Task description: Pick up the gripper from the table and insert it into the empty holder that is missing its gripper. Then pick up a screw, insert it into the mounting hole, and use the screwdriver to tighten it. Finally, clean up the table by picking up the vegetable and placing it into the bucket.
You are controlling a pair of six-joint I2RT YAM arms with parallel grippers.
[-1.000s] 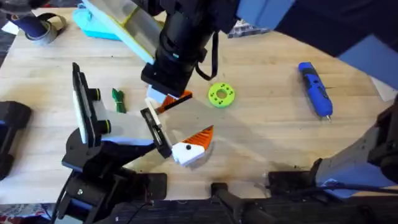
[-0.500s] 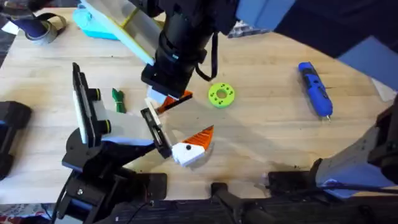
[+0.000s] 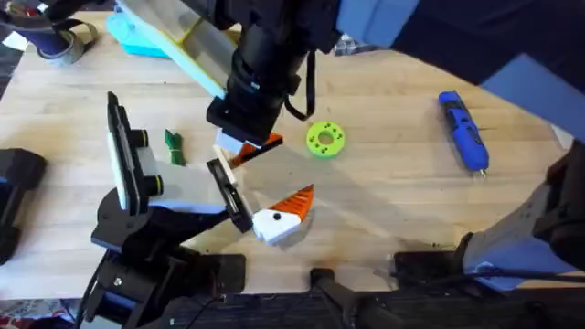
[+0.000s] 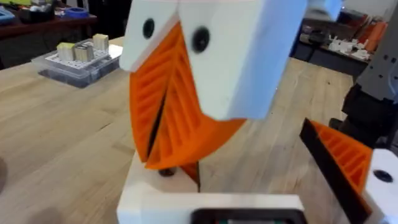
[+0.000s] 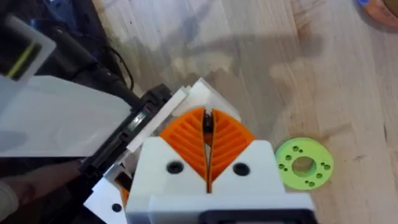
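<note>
My right gripper [image 3: 249, 144] reaches across to the table's [image 3: 402, 201] middle, shut at the small dark screw in the gripper. Its white block sits at the end of the short black bar [image 3: 228, 196], the holder on my left arm. The twin piece [image 3: 281, 217] sits at the bar's other end. My left gripper [image 3: 270, 178] stands open. In the left wrist view the right gripper [image 4: 163, 163] points down, with the twin [image 4: 348, 168] beside it. The vegetable [image 3: 174, 146] lies left of the bar. The screwdriver [image 3: 463, 131] lies far right. The bucket's edge shows at the top right of the right wrist view.
A bright green ring [image 3: 325, 139] with small holes lies just right of my right gripper. A light-blue pouch [image 3: 137, 37] and a tape roll [image 3: 59, 41] sit at the back left. A clear box [image 4: 78, 59] of blocks stands farther off.
</note>
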